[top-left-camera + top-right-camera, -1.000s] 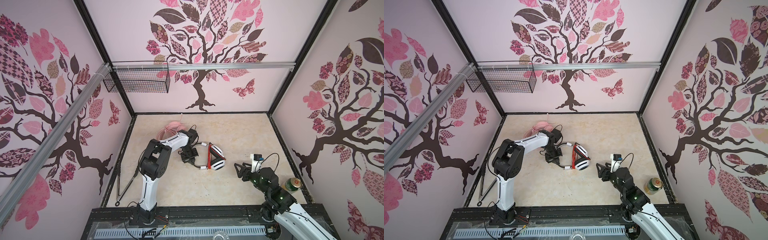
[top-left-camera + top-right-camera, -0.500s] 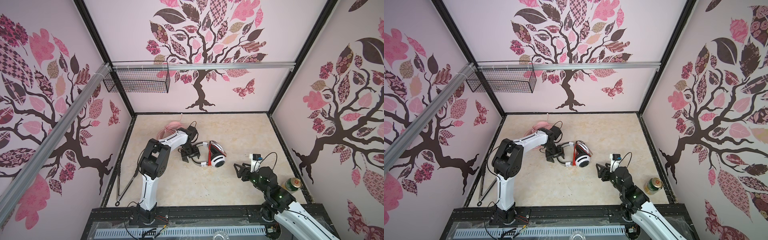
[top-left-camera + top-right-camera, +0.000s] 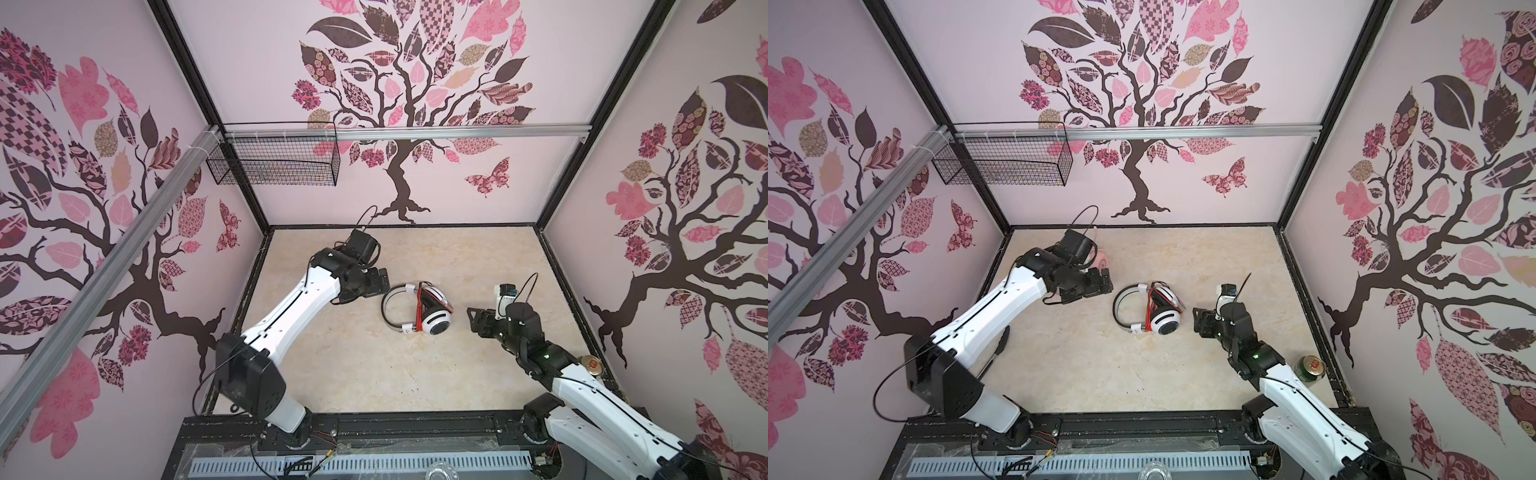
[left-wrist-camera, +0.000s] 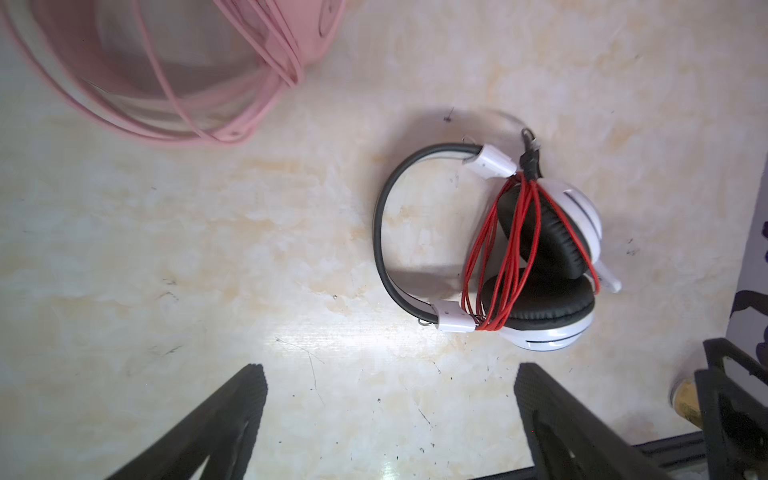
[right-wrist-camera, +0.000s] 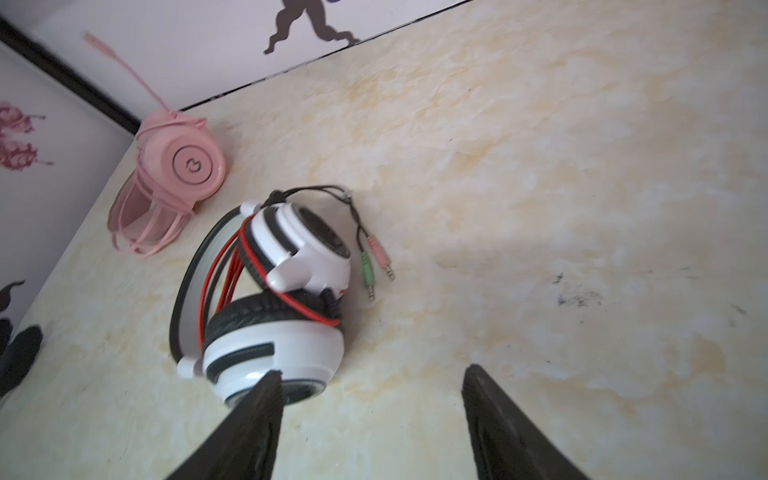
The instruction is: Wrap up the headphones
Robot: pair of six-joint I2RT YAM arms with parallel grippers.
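White headset (image 3: 434, 311) (image 3: 1163, 318) lay on its side at about the middle of the bench (image 3: 374, 374). Its long axis ran from 9 to 3 o'clock in both top views. The headband (image 3: 384, 307) (image 4: 380, 232) bowed out toward 9 o'clock and the two ear cups sat at the 3 o'clock end. One cup lay toward 12 and the other toward 6, with the nearer cup's round outer face turned up. The red cable (image 3: 420, 307) (image 4: 503, 249) was wound in several turns across the headband's two ends, its strands running roughly from 12 to 6 o'clock. Its pink and green plugs (image 5: 376, 266) lay loose on the bench just beside the cups.

Left end effector (image 3: 380, 283) (image 3: 1100, 284) (image 4: 388, 374) hovered just beside the headband at about 10 o'clock of the headset. Its jaws were spread wide with nothing between them. Right end effector (image 3: 473, 320) (image 3: 1198, 319) (image 5: 372, 372) sat near the cups at 3 o'clock, pointing toward 9. Its jaws were also apart and gripped nothing.

Pink headset (image 3: 1102, 262) (image 5: 183, 174) rested toward 11 o'clock of the bench, near the back corner and mostly hidden by the left arm in a top view. Its pink cable was looped around it. A can (image 3: 1309, 368) stood at the bench edge around 4 o'clock.
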